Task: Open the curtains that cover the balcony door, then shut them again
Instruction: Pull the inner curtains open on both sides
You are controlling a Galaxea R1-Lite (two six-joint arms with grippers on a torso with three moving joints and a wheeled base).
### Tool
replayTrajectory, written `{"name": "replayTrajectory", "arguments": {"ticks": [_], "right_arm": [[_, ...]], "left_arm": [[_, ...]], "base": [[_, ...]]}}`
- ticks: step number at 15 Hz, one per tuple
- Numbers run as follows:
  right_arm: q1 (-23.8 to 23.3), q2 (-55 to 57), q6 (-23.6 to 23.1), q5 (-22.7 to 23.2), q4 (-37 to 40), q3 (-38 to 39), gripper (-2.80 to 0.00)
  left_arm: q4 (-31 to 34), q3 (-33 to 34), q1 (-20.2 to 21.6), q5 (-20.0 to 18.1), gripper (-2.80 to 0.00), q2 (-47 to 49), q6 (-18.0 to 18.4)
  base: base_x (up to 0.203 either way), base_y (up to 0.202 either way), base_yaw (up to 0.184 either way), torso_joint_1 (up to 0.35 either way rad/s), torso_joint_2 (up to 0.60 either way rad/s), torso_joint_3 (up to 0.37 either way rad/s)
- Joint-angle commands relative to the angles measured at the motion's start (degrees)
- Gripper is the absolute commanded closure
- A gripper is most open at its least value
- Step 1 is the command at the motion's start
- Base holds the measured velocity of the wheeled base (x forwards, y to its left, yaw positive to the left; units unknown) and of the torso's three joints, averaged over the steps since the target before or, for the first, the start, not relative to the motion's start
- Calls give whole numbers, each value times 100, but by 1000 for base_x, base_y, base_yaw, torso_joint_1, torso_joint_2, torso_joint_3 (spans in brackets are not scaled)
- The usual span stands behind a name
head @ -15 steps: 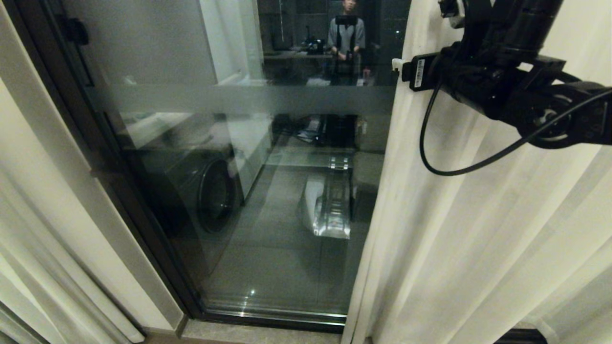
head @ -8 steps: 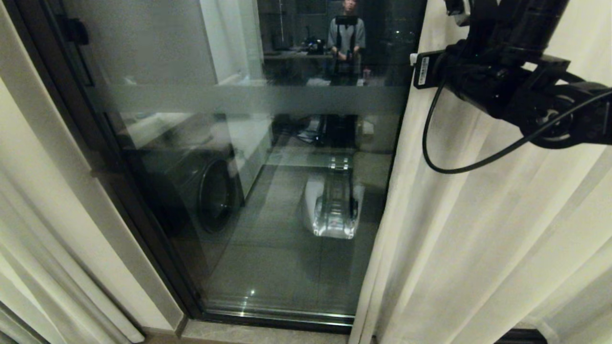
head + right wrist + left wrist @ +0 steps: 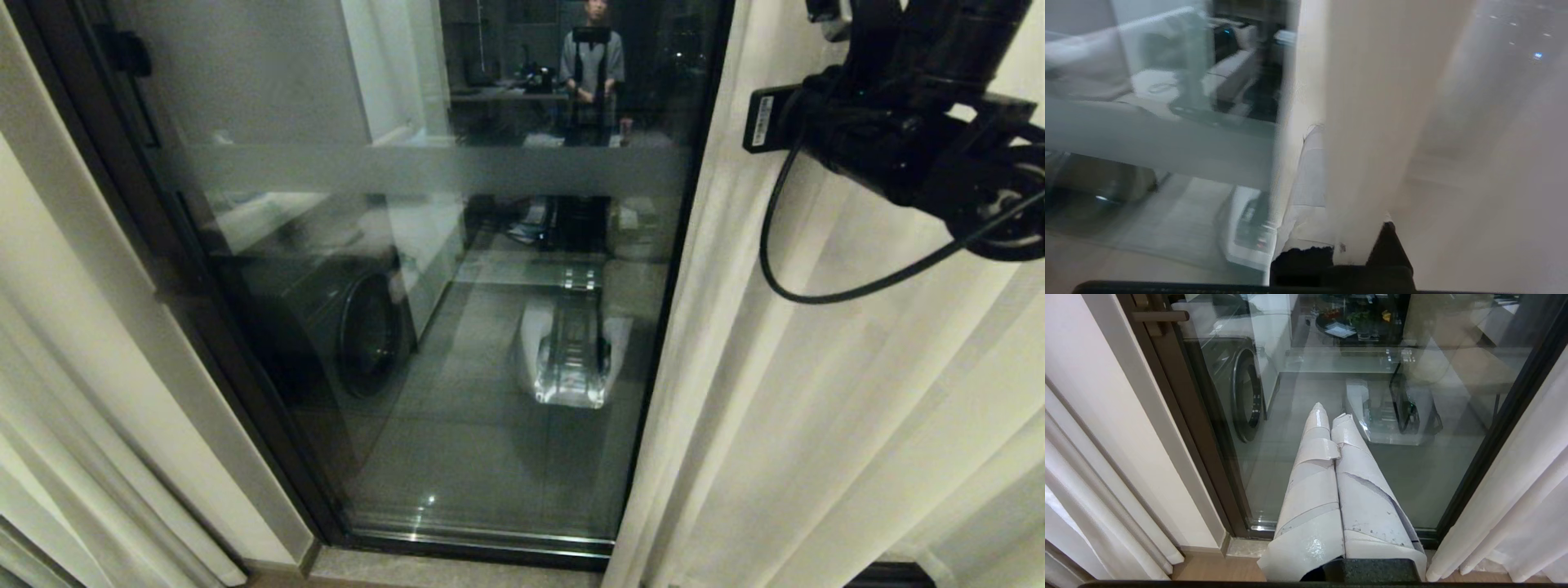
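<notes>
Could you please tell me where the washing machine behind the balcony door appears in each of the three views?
Head view: washing machine sits left of centre, behind the balcony door glass, under the frosted band.
Left wrist view: it is upper left of the shut left pincer.
Right wrist view: too blurred to identify it.
Shared landmark: the right curtain edge.

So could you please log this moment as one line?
phase: opening | right gripper: shut on curtain | left gripper: shut, idle | door: mostly uncovered
</notes>
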Motion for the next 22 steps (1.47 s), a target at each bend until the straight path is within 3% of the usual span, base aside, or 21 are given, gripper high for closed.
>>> {"name": "replayTrajectory", "arguments": {"ticks": [1,12,22], "right_arm": [[-248,-387,-9,-13,1,374,0],[-1870,-1141,25,24,-241,1391,0],[-1995,-1130,17,49,-409,1595,0]], "left_arm": [[-1,0,1,0,0,-5,2],[1,0,1,0,0,2,2],[0,0,1,0,0,2,2]], "base": [[0,0,0,0,0,0],[0,0,0,0,0,0],[0,0,0,0,0,0]]}}
